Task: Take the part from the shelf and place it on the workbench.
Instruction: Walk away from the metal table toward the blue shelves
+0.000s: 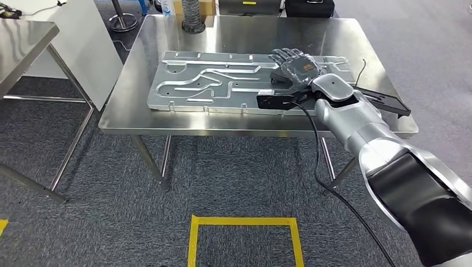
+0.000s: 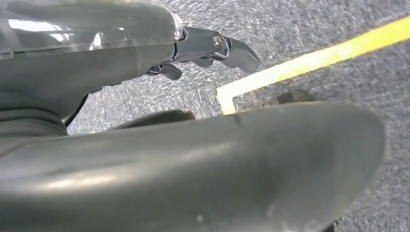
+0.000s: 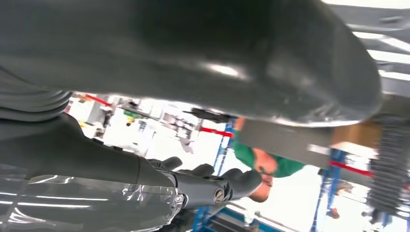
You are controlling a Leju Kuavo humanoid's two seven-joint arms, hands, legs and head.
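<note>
Part [image 1: 222, 82], a flat grooved metal plate, lies flat on the steel workbench [image 1: 133, 117], placement apparently done. Right hand [image 1: 295, 67] rests palm-down over its right half, fingers extended, likely steadying rather than gripping. Left hand [image 2: 212, 48] hangs over floor, holding nothing.

Even overhead light glares off the steel workbench [image 1: 139, 114]; both wrist views are motion-blurred, the right one overexposed.
</note>
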